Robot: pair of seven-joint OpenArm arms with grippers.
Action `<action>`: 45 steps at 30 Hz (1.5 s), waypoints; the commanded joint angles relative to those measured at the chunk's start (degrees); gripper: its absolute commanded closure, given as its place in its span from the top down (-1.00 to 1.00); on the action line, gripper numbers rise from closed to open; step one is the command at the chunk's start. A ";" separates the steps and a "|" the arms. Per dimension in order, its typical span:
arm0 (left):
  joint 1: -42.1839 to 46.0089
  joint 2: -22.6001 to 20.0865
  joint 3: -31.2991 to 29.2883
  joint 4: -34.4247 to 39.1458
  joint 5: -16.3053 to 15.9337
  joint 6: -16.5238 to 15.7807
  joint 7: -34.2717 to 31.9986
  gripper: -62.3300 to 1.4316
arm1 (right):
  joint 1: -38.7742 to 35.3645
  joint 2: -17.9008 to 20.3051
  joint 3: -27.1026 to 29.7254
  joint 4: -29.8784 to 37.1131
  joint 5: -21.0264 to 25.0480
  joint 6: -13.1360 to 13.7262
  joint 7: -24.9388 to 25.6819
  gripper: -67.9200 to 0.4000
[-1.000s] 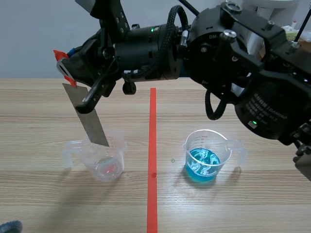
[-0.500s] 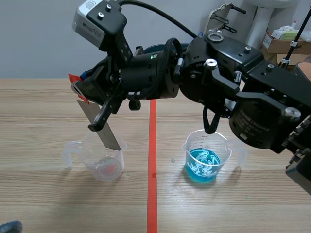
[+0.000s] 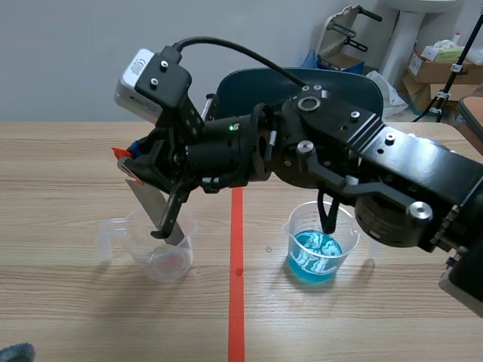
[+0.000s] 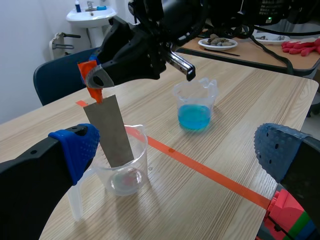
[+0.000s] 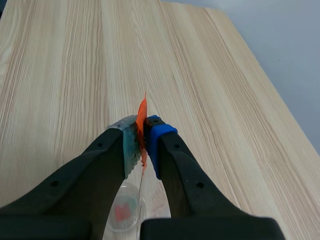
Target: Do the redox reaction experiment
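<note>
Wood table (image 3: 53,162): right gripper (image 5: 142,127) past centre pinches strip (image 4: 109,130) in beaker (image 4: 143,156).

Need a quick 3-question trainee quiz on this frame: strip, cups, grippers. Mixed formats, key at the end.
1. True or false: the right gripper is shut on the orange-taped end of the strip.
2. Where is the strip's lower end? A) inside the clear cup B) inside the blue cup C) lying flat on the table
3. Fill in: the left gripper is ____ (open or shut) and holds nothing.

Key: 1 true; 2 A; 3 open.
</note>
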 commanded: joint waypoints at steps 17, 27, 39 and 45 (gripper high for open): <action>-0.17 0.55 0.42 0.90 -0.76 -0.09 -1.22 1.00 | 1.31 -0.35 -1.29 -0.26 -1.73 0.39 2.27 -0.90; -0.17 0.55 0.42 0.90 -0.76 -0.09 -1.22 1.00 | 1.31 -0.48 -1.29 -0.26 -0.79 3.17 4.33 0.44; -0.17 0.55 0.42 0.90 -0.76 -0.09 -1.25 1.00 | 1.29 -2.25 -1.31 -0.26 -0.15 3.39 3.23 1.00; -0.17 0.55 0.42 0.90 -0.76 -0.09 -1.25 1.00 | 1.29 -2.25 -1.31 -0.26 -0.15 3.39 3.23 1.00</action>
